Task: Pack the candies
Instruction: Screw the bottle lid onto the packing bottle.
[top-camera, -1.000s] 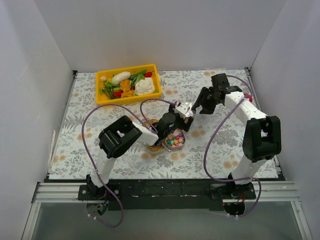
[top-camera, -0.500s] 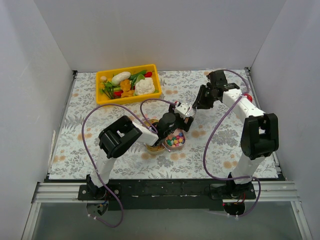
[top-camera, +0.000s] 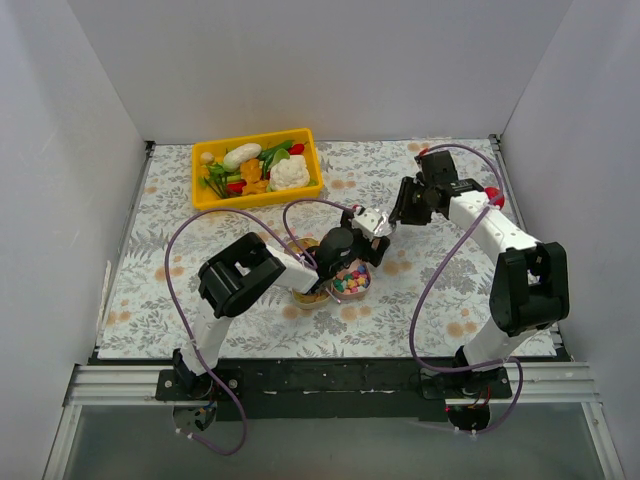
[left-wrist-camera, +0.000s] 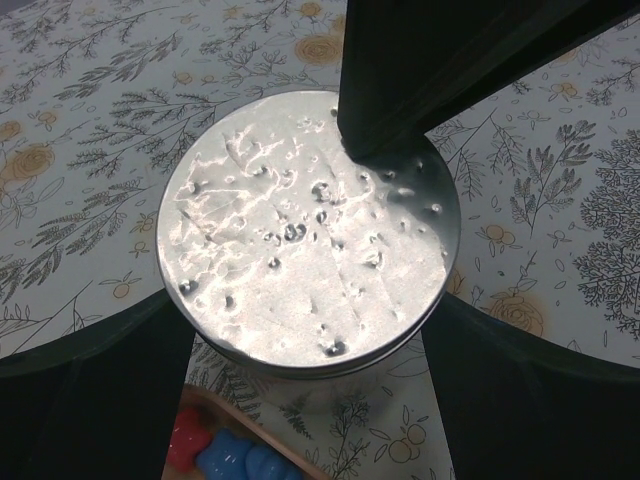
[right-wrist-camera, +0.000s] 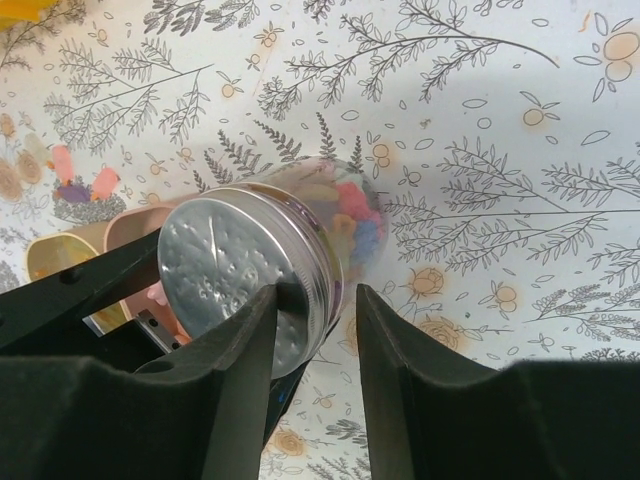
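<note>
My left gripper (top-camera: 350, 240) is shut on a clear jar (right-wrist-camera: 345, 215) of pastel candies, standing upright beside the bowls. The jar's silver lid (left-wrist-camera: 310, 225) (right-wrist-camera: 235, 270) (top-camera: 371, 221) faces up toward my right gripper (top-camera: 398, 208). That gripper (right-wrist-camera: 315, 330) is open. One of its fingers (left-wrist-camera: 400, 80) rests at the lid's rim, and the lid's edge shows between its jaws. More candies (top-camera: 350, 281) fill a pink bowl just beside the jar. Red and blue ones (left-wrist-camera: 220, 455) show at the bottom of the left wrist view.
A wooden bowl (top-camera: 308, 293) sits beside the pink one, half under my left arm. A yellow tray (top-camera: 205, 192) of toy vegetables stands at the back left. A red ball (top-camera: 493, 191) lies behind my right forearm.
My right gripper's jaws have narrowed. It pulled back a little from the lid, then returned to its rim. My left gripper has kept still with the jar.
</note>
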